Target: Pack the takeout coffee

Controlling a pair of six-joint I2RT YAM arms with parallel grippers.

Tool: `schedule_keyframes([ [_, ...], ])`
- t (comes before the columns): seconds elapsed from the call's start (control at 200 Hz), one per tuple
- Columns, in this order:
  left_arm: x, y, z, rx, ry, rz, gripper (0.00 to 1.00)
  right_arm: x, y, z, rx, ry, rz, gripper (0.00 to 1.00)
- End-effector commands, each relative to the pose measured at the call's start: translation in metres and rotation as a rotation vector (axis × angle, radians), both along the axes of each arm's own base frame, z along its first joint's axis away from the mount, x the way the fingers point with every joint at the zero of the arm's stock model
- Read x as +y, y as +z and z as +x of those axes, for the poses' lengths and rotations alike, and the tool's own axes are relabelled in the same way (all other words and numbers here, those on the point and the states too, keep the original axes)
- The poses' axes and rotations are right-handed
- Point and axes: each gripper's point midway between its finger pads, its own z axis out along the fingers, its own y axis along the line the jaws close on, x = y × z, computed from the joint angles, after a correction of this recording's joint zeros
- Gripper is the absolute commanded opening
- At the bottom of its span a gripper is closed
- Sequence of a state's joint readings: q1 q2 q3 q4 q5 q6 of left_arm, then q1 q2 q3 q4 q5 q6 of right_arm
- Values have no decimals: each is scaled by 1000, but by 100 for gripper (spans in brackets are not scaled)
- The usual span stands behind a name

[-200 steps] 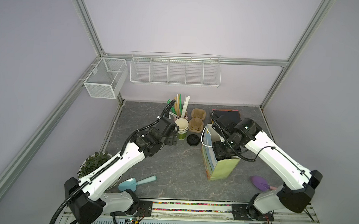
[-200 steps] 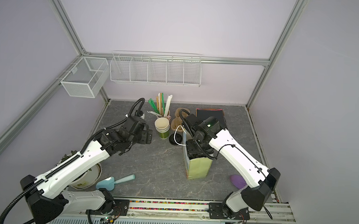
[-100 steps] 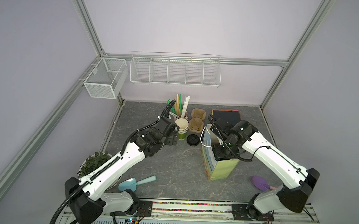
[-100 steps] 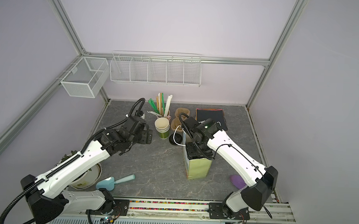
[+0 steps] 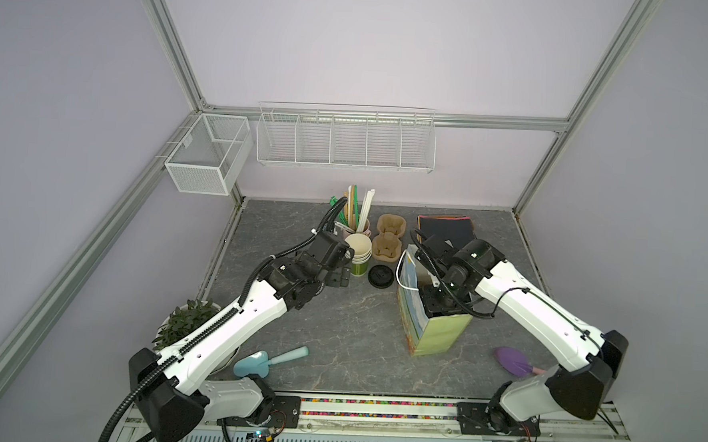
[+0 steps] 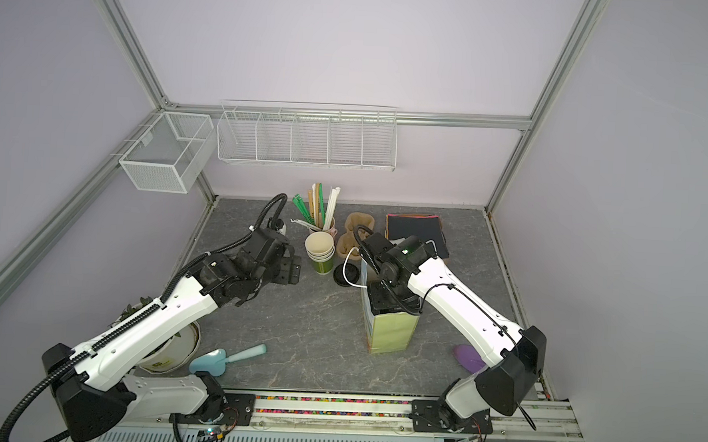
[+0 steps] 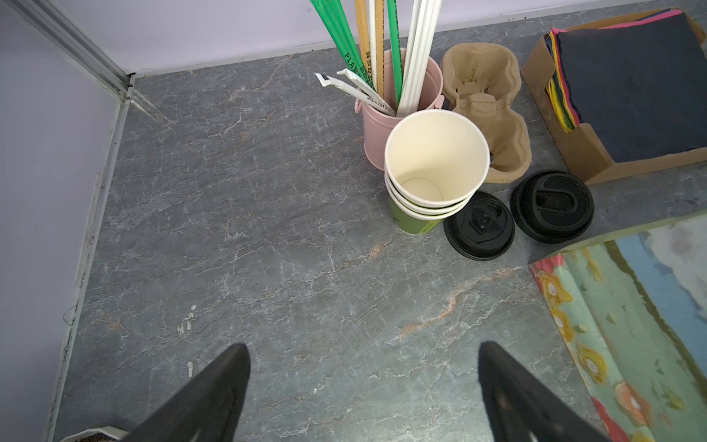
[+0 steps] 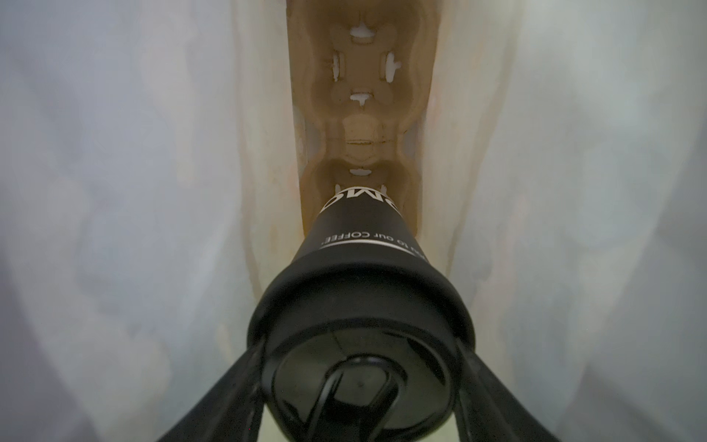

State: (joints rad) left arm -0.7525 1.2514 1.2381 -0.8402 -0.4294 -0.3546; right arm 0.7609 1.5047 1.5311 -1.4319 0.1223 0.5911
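The right arm (image 5: pixel 522 301) reaches deep into the paper bag (image 5: pixel 442 334), and there the right jaws pinch the takeout coffee (image 8: pixel 359 245) by its black lid (image 8: pixel 359 302). The dark cup is upright, base over the near well of the cardboard carrier (image 8: pixel 361 76) on the bag's floor; seated or not, hard to tell. Across the table (image 7: pixel 267 229), the left jaws hover spread wide and empty, near the stack of cups (image 7: pixel 432 172) and two loose lids (image 7: pixel 478 225).

You're seeing white lettering on the black lidded paper cup (image 8: pixel 359 237). Orange flowers are dotting the green paper bag (image 7: pixel 612 333).
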Motion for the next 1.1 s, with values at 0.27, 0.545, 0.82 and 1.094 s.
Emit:
schedule_keyframes([
  [0.27, 2, 5, 2, 1, 2, 21, 94, 0, -12, -2, 35, -11, 14, 71],
  [0.545, 2, 4, 3, 4, 3, 25, 94, -1, -23, -3, 60, -21, 15, 71],
  [0.82, 2, 2, 3, 7, 3, 30, 94, -1, -33, -5, 78, -23, 14, 71],
  [1.094, 2, 1, 4, 9, 5, 36, 94, -2, -42, -6, 95, -24, 9, 70],
])
